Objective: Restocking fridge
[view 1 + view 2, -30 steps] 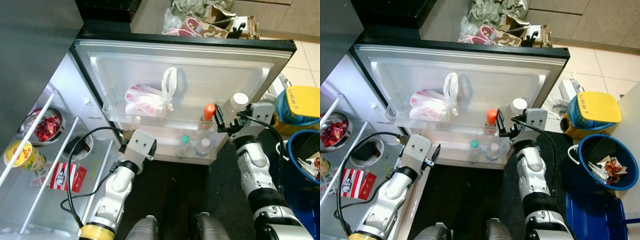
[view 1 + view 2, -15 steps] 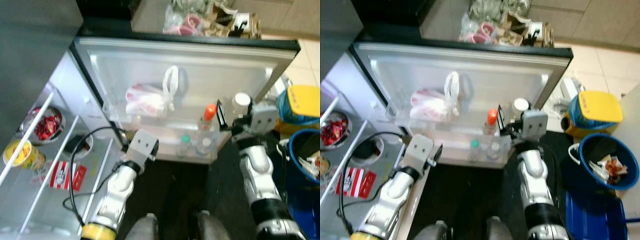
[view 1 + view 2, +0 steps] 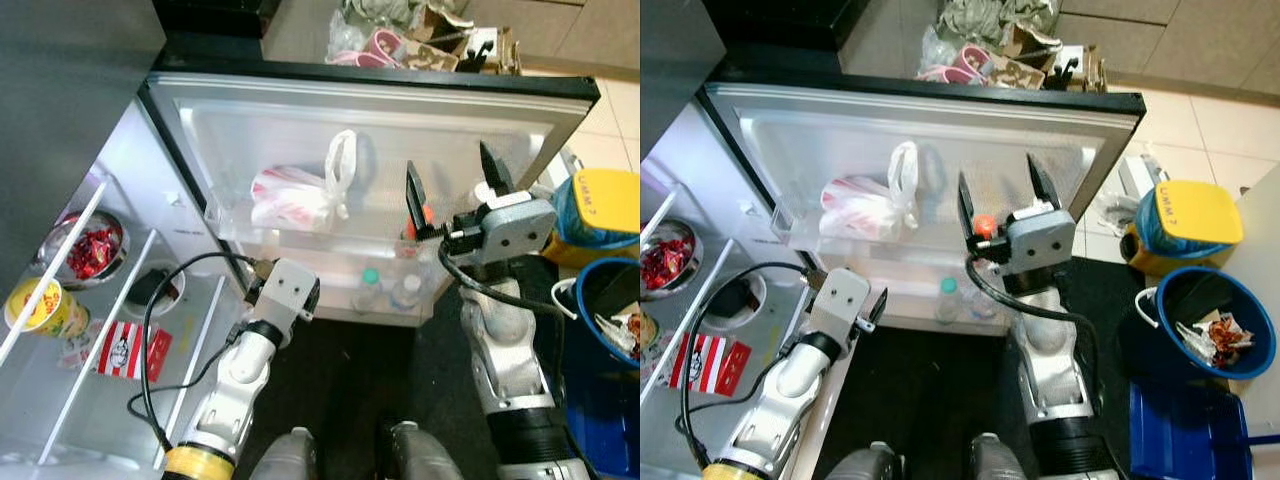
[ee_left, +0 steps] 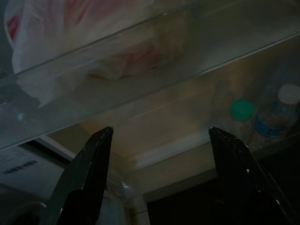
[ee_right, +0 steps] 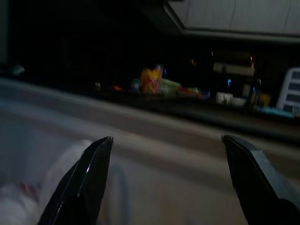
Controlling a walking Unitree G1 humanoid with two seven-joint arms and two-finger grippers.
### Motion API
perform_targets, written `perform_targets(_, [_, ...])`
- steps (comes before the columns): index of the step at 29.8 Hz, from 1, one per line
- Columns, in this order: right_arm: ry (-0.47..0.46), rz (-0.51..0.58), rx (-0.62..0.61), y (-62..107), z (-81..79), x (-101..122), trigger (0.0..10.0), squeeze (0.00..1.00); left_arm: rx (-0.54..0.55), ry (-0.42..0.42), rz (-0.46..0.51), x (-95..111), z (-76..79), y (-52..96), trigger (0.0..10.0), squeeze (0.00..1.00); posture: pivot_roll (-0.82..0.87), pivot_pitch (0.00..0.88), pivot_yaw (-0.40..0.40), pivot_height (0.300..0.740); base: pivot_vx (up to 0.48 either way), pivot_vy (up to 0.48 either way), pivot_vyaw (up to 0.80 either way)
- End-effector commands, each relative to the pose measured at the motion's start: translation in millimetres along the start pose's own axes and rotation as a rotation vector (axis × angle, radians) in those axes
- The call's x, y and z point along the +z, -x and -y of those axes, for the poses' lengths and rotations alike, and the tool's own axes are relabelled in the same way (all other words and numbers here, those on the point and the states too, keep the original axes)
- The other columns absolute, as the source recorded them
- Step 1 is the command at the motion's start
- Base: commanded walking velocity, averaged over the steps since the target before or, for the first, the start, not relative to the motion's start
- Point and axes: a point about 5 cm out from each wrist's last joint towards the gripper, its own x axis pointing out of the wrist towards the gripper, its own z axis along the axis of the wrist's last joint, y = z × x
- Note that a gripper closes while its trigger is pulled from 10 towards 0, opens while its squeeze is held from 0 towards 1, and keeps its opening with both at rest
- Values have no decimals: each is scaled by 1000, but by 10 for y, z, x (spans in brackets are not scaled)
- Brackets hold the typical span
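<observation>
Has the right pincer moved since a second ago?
Yes. The right pincer has risen from beside the orange-capped bottle on the door shelf to above it, in front of the fridge door, fingers open.

The right gripper (image 5: pixel 166 178) spreads its two black fingers (image 5: pixel 79 183) wide apart in a dim scene, with pale fridge door (image 5: pixel 197 154) surface between and beyond them. A white plastic bag (image 5: pixel 42 187) with faint red marks sits low beside one finger. Above the door's upper edge, blurred colourful clutter (image 5: pixel 154 82) lines a dark background.
</observation>
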Motion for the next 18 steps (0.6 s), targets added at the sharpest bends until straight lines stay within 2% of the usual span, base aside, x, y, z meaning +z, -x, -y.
perform_targets(1, [-1,13,49,-19,-102,76,10000,0,-14,6,-24,-61,73,16,10000,0,55,241,-26,740,0,0,0])
perform_targets(2, [-1,13,49,-19,-102,76,10000,0,-14,6,-24,-61,73,16,10000,0,55,241,-26,740,0,0,0])
perform_targets(4, [-50,-11,79,-10,-200,69,10000,0,-13,7,-23,-59,77,10,10000,0,54,239,-27,740,0,0,0])
perform_targets(6, [-125,-102,157,53,-392,-59,10000,0,-12,8,-22,-60,79,6,10000,0,53,231,-23,740,0,0,0])
perform_targets(8, [-162,-149,197,92,-485,-124,10000,0,-11,9,-23,-64,81,5,10000,0,53,231,-23,740,0,0,0])
perform_targets(11, [-312,-305,229,131,-650,-378,10000,0,-18,4,-20,-60,85,-5,10000,0,59,224,-18,740,0,0,0])
perform_targets(14, [-363,-350,238,136,-683,-441,10000,0,-18,3,-20,-58,84,-9,10000,0,65,216,-15,740,0,0,0])
perform_targets(16, [-400,-409,205,72,-631,-568,10000,0,-12,-1,-16,-43,54,-25,10000,0,77,208,-11,740,0,0,0])
perform_targets(18, [-392,-434,159,-51,-529,-677,10000,0,-6,-4,-14,-41,23,-34,10000,0,82,203,-9,740,0,0,0])
